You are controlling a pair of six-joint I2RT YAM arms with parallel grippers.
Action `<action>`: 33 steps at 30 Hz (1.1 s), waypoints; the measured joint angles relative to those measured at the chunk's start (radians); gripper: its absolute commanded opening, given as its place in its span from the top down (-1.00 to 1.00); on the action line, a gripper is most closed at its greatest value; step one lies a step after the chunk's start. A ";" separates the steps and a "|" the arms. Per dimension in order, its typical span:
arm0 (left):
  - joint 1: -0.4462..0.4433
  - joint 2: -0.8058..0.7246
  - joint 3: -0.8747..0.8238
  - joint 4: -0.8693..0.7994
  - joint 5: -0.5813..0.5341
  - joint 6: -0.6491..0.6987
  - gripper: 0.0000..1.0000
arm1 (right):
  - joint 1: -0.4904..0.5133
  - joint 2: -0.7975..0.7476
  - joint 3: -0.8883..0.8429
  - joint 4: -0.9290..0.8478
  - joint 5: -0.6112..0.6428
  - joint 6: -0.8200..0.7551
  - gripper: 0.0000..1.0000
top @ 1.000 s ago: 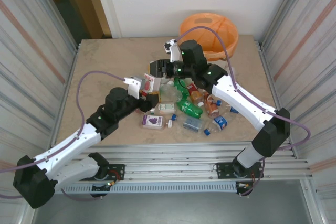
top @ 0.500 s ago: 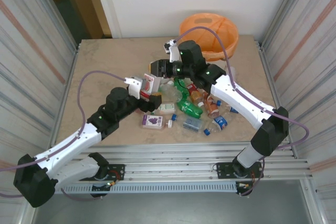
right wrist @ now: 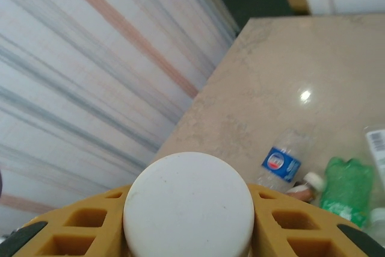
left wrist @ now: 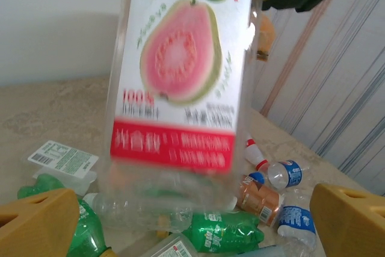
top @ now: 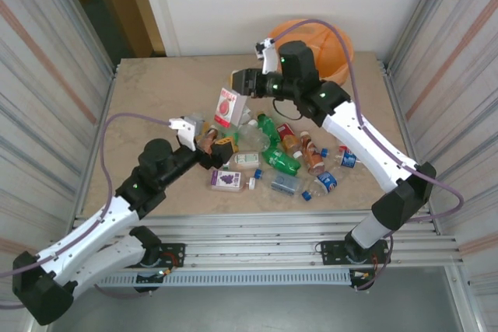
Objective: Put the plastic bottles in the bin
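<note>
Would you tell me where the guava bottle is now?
Top view: the guava bottle hangs from the right arm's fingers over the pile, left of the bin.

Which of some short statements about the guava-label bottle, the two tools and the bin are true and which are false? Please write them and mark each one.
1. The right tool is shut on the white round cap of the clear plastic bottle with the pink guava label. True.
2. The left tool grips that bottle. False: its yellow fingers stand open, apart from the bottle.
3. That bottle lies inside the round bin lined with an orange plastic bag. False: it hangs from the right tool over the beige table, short of the bin.
4. Green plastic bottles lie in the pile on the table. True.
</note>
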 measured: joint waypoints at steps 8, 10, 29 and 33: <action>0.000 -0.043 -0.029 0.023 0.000 0.010 -0.98 | -0.143 -0.002 0.130 -0.029 0.011 -0.046 0.77; 0.000 -0.047 -0.037 0.022 -0.001 0.010 -0.98 | -0.189 -0.002 0.163 -0.029 0.011 -0.050 0.77; 0.000 -0.064 -0.059 0.013 -0.098 0.010 -0.98 | -0.568 0.232 0.418 -0.010 0.004 -0.023 0.71; 0.000 -0.070 -0.059 0.010 -0.121 0.010 -0.98 | -0.570 0.312 0.439 -0.044 0.004 -0.026 0.64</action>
